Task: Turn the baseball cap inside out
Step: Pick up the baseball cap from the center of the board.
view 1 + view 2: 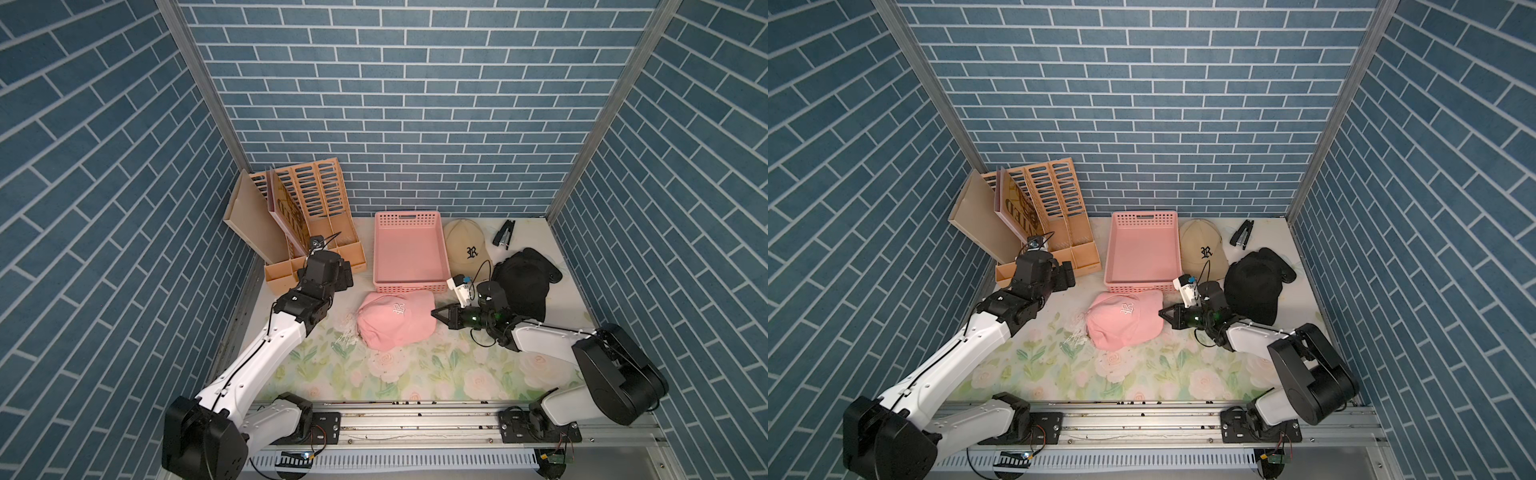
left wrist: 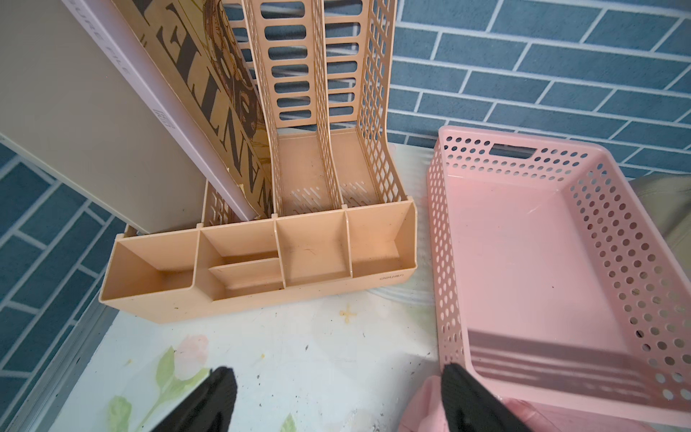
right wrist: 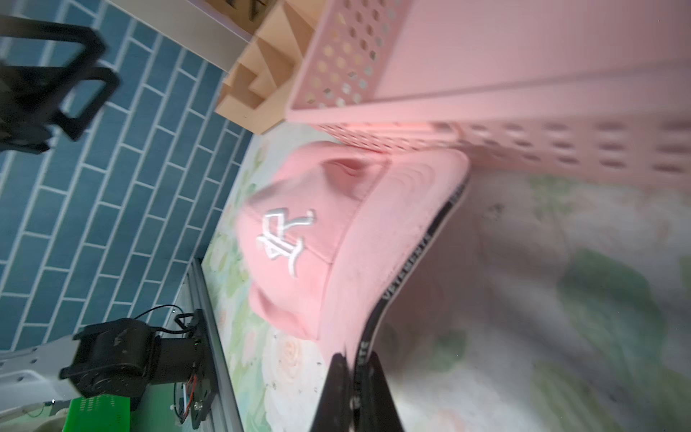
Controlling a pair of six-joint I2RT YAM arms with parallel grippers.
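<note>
Right fingers (image 3: pixel 334 389): closed on the black-taped brim edge of the pink cotton baseball cap (image 1: pixel 395 322), low centre of the right wrist view. The tape runs between the two tips, so the bite is on the rim only.

Cap: centre of both top views, crown up, white embroidered letter showing, not yet inverted. It lies on the floral-print worktop (image 1: pixel 415 374), brim toward the right of frame.

Left fingers (image 2: pixel 211 396): spread wide and empty at the bottom edge of the left wrist view. One tip is beside the near corner of the pink perforated plastic basket (image 1: pixel 409 249), with a scrap of pink fabric next to it. I cannot tell if it touches either.

Beyond: the basket is just behind the cap. A tan plastic file organiser (image 1: pixel 316 232) is at upper left. A beige cap (image 1: pixel 463 245), a black cap (image 1: pixel 519 282) and a black stapler (image 1: pixel 504 235) are at upper right.

Risks, my judgement:
- The shallow rim grip may slip when I pull.
- Nothing pins the crown, so a pull would likely drag the whole cap rather than turn it.
- The basket is close, so a lift could catch its wall.
- The stiff brim will not fold, so the crown has to be pushed through.
</note>
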